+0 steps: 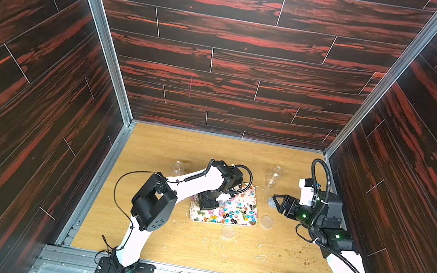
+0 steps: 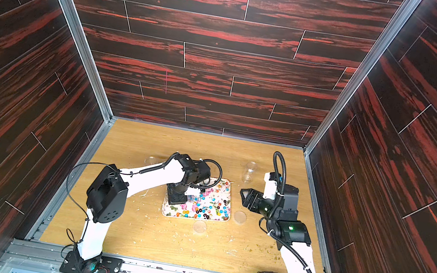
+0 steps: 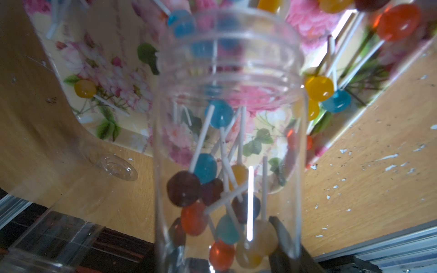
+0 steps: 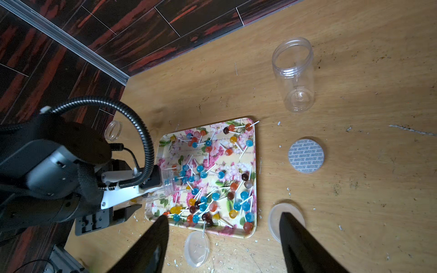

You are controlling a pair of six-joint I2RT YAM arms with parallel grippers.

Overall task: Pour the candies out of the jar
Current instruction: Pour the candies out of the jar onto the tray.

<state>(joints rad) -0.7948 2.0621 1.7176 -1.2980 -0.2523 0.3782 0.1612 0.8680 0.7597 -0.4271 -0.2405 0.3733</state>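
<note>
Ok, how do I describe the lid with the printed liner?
Find the floral rectangular tray mid-table, then look beside its edge nearest the right arm. Between the upright empty clear plastic jar and a clear round plastic lid lies the printed-liner lid. Only it shows a white liner with small print; the other lids are see-through.

Flowery tray (image 4: pixel 253 163) as landmark: an empty jar (image 4: pixel 294 80) is stood past its far right corner, a small jar (image 4: pixel 113 130) off the far left. A seal (image 4: pixel 306 155) and lid (image 4: pixel 275 214) are laid along its right, another lid (image 4: pixel 197 248) by the near edge.
</note>
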